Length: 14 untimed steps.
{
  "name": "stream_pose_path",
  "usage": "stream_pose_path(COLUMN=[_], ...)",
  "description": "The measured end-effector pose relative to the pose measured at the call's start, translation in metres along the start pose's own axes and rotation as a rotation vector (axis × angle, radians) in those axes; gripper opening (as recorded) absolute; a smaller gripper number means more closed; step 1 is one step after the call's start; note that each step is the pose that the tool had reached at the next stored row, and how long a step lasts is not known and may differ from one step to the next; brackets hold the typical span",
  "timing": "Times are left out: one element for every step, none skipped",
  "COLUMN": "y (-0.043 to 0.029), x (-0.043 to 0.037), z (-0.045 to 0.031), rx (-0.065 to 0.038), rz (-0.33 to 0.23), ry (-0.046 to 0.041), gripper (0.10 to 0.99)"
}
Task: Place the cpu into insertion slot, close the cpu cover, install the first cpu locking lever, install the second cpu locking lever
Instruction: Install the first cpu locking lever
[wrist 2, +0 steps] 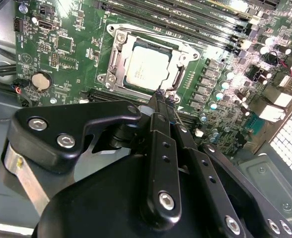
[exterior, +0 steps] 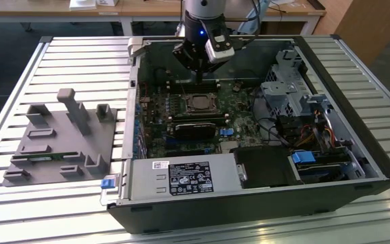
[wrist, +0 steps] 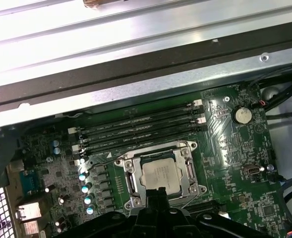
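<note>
With fingers pressed together and holding nothing, the gripper (wrist 2: pixel 159 94) hovers beside the cpu (wrist 2: pixel 145 67) under its cpu cover (wrist 2: pixel 117 44)

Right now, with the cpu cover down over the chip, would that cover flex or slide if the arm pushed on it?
The cpu cover looks like thin sheet metal, so probably springy. It frames the cpu in its socket, so likely won't slide.

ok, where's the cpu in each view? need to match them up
Exterior view: the cpu sits mid-motherboard, just below the gripper.
Second wrist view: cpu lies in the silver cpu cover, just beyond the closed jaws.
First wrist view: cpu lies near the long black memory slots.
Shared landmark in both wrist views: the round coin battery.
</note>
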State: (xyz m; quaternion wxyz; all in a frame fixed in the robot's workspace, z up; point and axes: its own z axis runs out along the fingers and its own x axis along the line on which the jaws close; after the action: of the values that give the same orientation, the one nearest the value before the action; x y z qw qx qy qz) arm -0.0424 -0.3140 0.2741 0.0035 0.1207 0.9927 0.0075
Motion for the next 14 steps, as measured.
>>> stream_pose_path(y=[0.0000,0.0000,0.0000,0.0000,-0.0001,-0.0002,-0.0002,-0.0002,-0.0003,-0.0006,-0.0010,-0.0015,-0.0019,-0.0024], x=[0.0000,0.0000,0.0001,0.0002,0.0004,0.0007,0.0007,0.0009,0.0014,0.0022,0.0037,0.0057,0.0077,0.0095], z=[0.0000,0.0000,0.0000,0.0000,0.0000,0.0000,0.0000,0.0000,0.0000,0.0000,0.0000,-0.0001,0.0000,0.0001], rx=[0.000,0.000,0.000,0.000,0.000,0.000,0.000,0.000,-0.001,-0.001,-0.001,-0.001,-0.001,-0.001], rz=[-0.002,-0.003,-0.005,-0.007,-0.009,-0.014,-0.019,-0.024,-0.028,-0.031,-0.033,-0.034,-0.035,-0.036], ry=[0.0001,0.0000,0.0001,0.0001,0.0001,-0.0002,-0.0004,-0.0006,-0.0007,-0.0008,-0.0009,-0.0012,-0.0017,-0.0025], gripper=[0.106,0.106,0.106,0.106,0.106,0.106,0.106,0.106,0.106,0.106,0.106,0.106,0.106,0.106])
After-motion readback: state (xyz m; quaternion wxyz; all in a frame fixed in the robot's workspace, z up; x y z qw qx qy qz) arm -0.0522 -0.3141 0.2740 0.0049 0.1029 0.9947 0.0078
